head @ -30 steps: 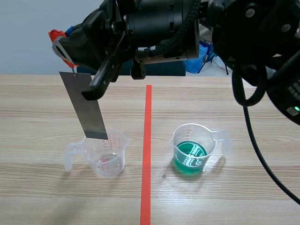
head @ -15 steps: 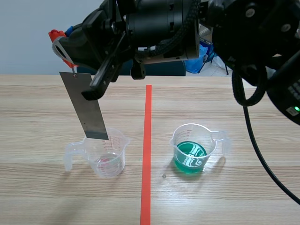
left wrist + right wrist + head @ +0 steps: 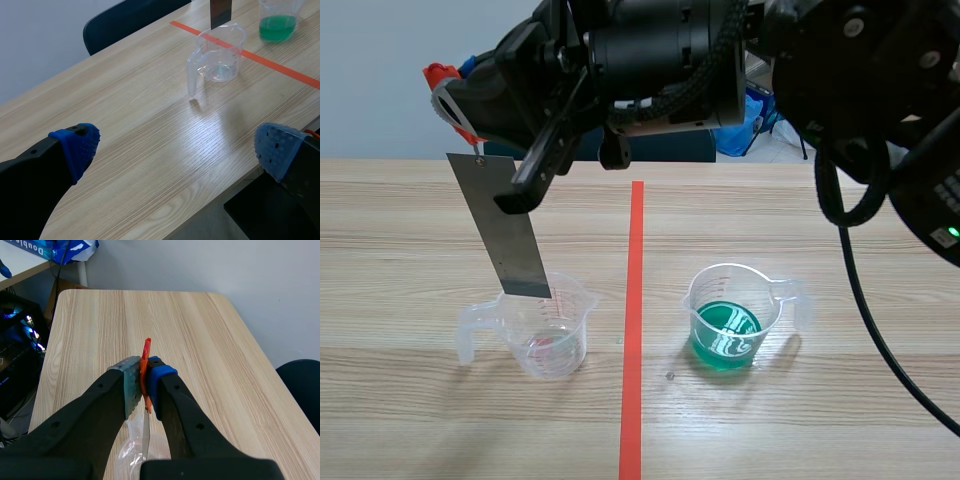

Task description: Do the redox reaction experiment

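Observation:
My right arm crosses the top of the scene view, and its gripper (image 3: 458,103) is shut on an orange-red tag (image 3: 145,367). From the tag hangs a grey metal strip (image 3: 505,228). The strip's lower end is at the rim of a clear beaker (image 3: 548,335) left of the tape line; the beaker holds a little clear liquid. In the right wrist view the strip (image 3: 144,437) shows edge-on over the clear beaker (image 3: 131,456). A second beaker with green liquid (image 3: 727,325) stands right of the line. My left gripper (image 3: 177,150) is open, well above the table's near edge, far from the clear beaker (image 3: 219,57).
An orange-red tape line (image 3: 633,330) runs down the middle of the wooden table (image 3: 410,420). A dark chair back (image 3: 125,20) stands beyond the table's far side. The table's edge (image 3: 210,210) lies well below my left gripper.

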You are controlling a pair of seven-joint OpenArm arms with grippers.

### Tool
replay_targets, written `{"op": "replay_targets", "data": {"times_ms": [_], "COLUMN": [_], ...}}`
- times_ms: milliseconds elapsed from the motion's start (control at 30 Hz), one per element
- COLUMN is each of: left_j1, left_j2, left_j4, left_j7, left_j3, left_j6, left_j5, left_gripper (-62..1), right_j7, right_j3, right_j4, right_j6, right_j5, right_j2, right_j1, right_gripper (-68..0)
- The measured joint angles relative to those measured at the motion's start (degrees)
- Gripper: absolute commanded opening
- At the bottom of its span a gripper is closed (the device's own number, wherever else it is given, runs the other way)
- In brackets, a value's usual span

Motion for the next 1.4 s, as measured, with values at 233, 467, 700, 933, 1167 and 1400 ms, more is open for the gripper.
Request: {"op": "replay_targets", "data": {"times_ms": [233,467,700,933,1167,1400], "left_j1": [0.0,0.0,0.0,0.0,0.0,0.0], "left_j2": [0.0,0.0,0.0,0.0,0.0,0.0], "left_j4": [0.0,0.0,0.0,0.0,0.0,0.0], "left_j7": [0.0,0.0,0.0,0.0,0.0,0.0], "left_j3": [0.0,0.0,0.0,0.0,0.0,0.0], "left_j6": [0.0,0.0,0.0,0.0,0.0,0.0], "left_j5": [0.0,0.0,0.0,0.0,0.0,0.0], "left_gripper": [1.4,1.4,1.4,1.4,1.4,1.4], "right_j7": [0.0,0.0,0.0,0.1,0.2,2.5], "right_j3": [0.0,0.0,0.0,0.0,0.0,0.0], "right_j4": [0.0,0.0,0.0,0.0,0.0,-2.5], "right_j6": [0.0,0.0,0.0,0.0,0.0,0.0], "right_j5": [0.0,0.0,0.0,0.0,0.0,0.0], "right_j2": [0.0,0.0,0.0,0.0,0.0,0.0], "right_j1": [0.0,0.0,0.0,0.0,0.0,0.0], "right_gripper": [-66.9,-66.9,-66.9,-66.9,-66.9,-66.9]}}
